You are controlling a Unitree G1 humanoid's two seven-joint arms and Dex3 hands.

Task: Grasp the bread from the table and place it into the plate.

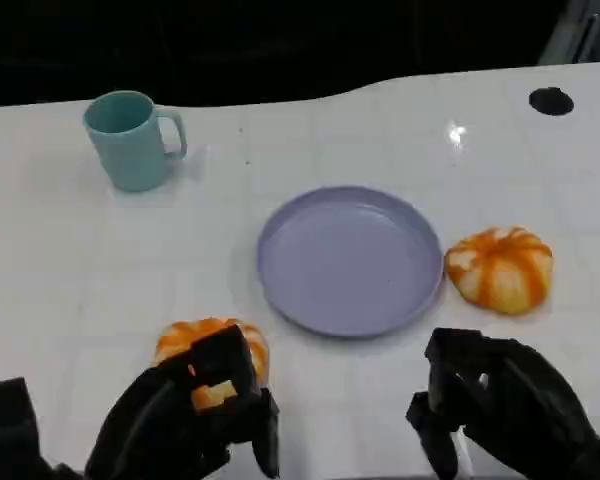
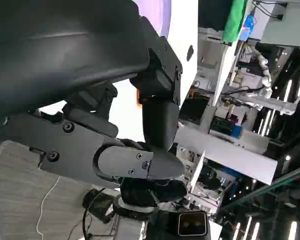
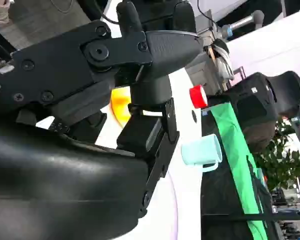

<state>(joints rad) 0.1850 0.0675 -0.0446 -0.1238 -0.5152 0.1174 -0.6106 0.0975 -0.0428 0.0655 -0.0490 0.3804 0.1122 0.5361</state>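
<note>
Two orange-and-white breads lie on the white table. One bread (image 1: 501, 268) sits just right of the empty purple plate (image 1: 350, 262), apart from my right hand (image 1: 500, 402), which hovers near the table's front edge holding nothing, fingers loosely bent. The other bread (image 1: 202, 338) lies in front of the plate, to its left. My left hand (image 1: 185, 418) reaches over this bread's near side, and orange shows between the fingers (image 1: 223, 362). They do not grip it. In the left wrist view an orange sliver of bread (image 2: 138, 96) peeks past the fingers (image 2: 157, 120).
A teal mug (image 1: 130, 138) stands at the back left; the right wrist view also catches the mug (image 3: 202, 150). A black round hole (image 1: 551, 100) marks the table's far right corner. Bare tabletop (image 1: 70, 290) lies between mug and left hand.
</note>
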